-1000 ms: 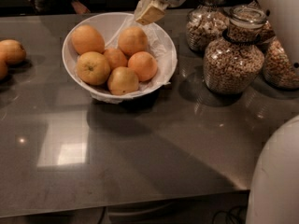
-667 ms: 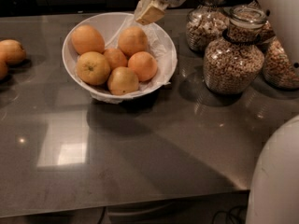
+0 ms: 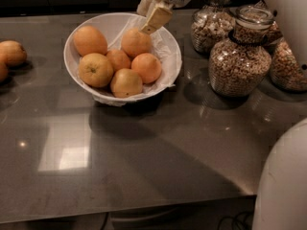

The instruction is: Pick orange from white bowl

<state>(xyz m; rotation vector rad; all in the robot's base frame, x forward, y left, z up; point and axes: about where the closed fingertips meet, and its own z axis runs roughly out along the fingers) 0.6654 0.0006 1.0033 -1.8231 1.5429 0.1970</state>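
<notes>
The scene is viewed through a single camera, set high at the near edge of the grey counter (image 3: 144, 166) and tilted steeply down across it. The white bowl (image 3: 70, 56) is framed at close range in the upper left, the gripper (image 3: 144, 19) is seen over its far rim, and the robot's white body (image 3: 283, 186) is caught at the right edge.

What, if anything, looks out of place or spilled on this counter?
Nothing spilled or damaged. Two loose oranges lie on the counter at far left, outside the white bowl. The gripper hangs over the bowl's far rim.
</notes>
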